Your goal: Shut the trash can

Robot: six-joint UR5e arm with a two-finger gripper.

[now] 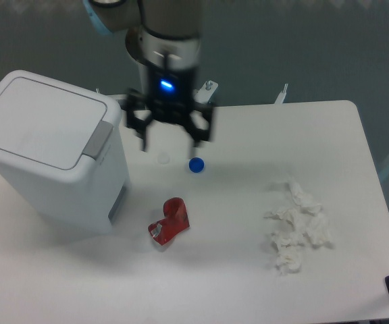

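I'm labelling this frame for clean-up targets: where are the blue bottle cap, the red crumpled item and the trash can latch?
blue bottle cap [196, 165], fixed camera, its top face
red crumpled item [171, 221], fixed camera, its middle
trash can latch [98, 140], fixed camera, grey tab centre

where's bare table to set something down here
Free: the near strip of the table in front of the trash can and red crumpled piece; the middle between that piece and the tissue pile; the far right corner. Crowded: beside the bin, where the open claw hangs near the blue cap.
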